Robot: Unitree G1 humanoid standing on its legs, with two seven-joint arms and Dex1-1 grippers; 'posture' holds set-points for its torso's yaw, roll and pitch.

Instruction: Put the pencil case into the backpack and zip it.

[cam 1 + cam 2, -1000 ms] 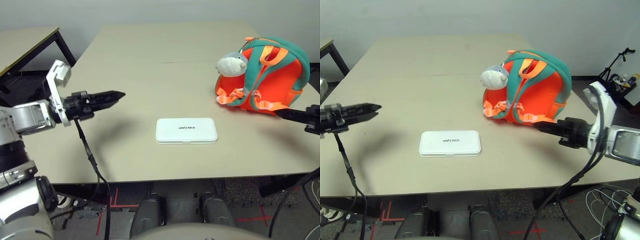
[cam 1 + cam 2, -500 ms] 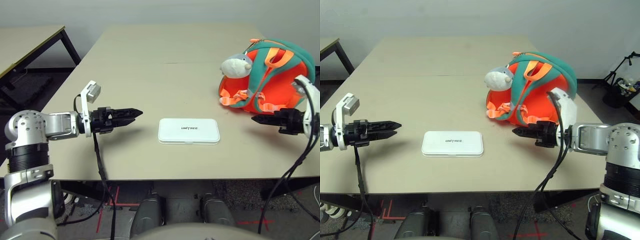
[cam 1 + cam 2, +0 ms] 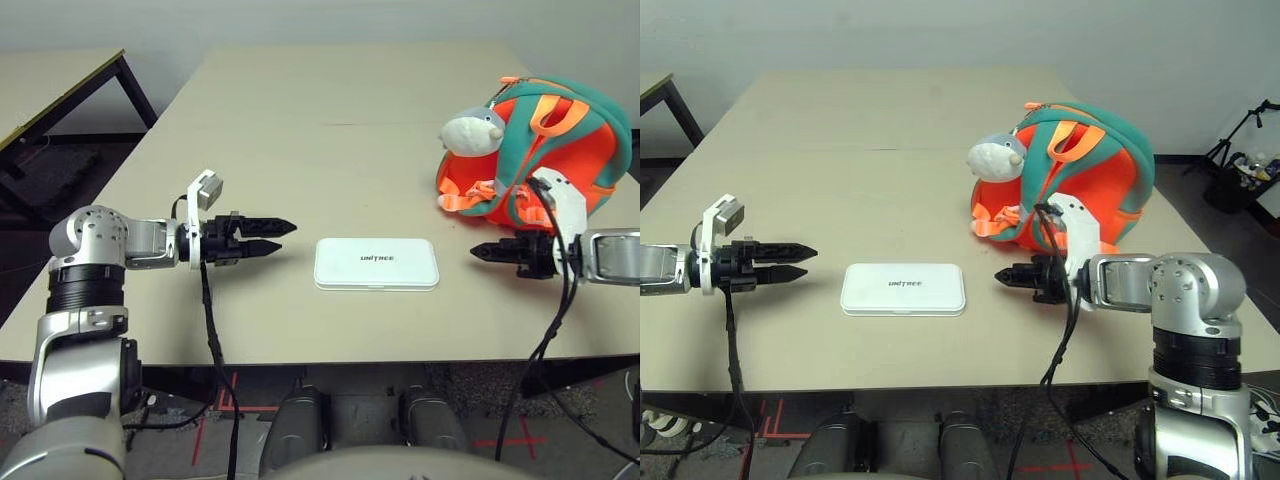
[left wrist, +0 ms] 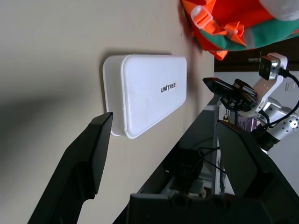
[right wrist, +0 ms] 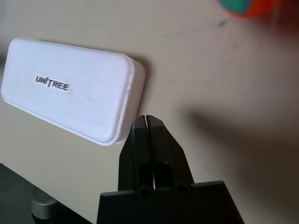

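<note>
Left claw (image 3: 283, 235) spread, right claw (image 3: 477, 251) pressed together; one pencil case (image 3: 376, 263), one backpack (image 3: 550, 150).

A wide beige table (image 3: 330, 110) is seen spanning the scene, a thin seam crossing its top. A second table (image 3: 60, 85), dark-framed with a yellow edge, is set at far left. Red tape marks (image 3: 235, 405) are laid on the near floor, and a black tripod (image 3: 1240, 125) is glimpsed far right.
</note>
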